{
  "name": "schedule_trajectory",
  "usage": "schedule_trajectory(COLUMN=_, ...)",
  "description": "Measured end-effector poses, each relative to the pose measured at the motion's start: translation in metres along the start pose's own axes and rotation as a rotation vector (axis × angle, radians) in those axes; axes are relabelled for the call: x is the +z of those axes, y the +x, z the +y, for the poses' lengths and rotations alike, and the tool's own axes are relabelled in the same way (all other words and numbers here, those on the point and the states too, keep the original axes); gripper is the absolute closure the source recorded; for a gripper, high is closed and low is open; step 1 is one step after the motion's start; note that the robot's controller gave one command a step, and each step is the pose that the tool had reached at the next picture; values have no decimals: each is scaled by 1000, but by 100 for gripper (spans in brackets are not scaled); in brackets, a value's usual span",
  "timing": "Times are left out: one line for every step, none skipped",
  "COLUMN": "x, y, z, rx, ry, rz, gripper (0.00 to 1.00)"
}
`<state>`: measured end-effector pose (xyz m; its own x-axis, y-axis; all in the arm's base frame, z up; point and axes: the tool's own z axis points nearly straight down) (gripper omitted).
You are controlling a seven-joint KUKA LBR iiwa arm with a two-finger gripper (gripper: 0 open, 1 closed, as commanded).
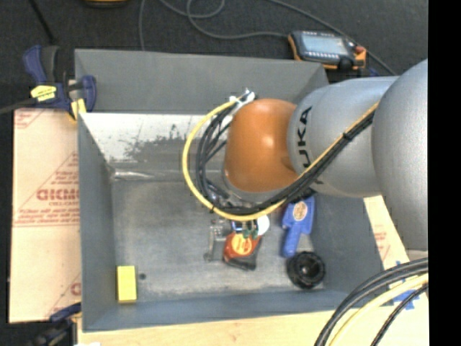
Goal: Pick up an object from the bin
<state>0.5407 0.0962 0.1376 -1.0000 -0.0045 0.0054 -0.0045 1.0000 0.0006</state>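
**Orange-and-black round plastic thing [240,248] beneath the hand [227,245]**

It lies mid-floor in the grey metal bin [144,215]. Whether the hand is apart or together I cannot tell. Probably light, stiff and smooth, so best gripped across its width.

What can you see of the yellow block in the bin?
The yellow block is a small, plain rectangular piece, matte and evenly coloured; its material is unclear. It lies flat on the bin floor in the view's lower-left corner, near the left wall, with its long side pointing up the view. Nothing but the floor appears to touch it.
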Motion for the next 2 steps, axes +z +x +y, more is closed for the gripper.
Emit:
schedule_trajectory(x=-5, y=-2, z=-1, rx=3, ry=-1, rz=-8, gripper=0)
schedule_trajectory(x=47, y=2, z=-60, rx=-74, ry=0, rz=-10, gripper=0)
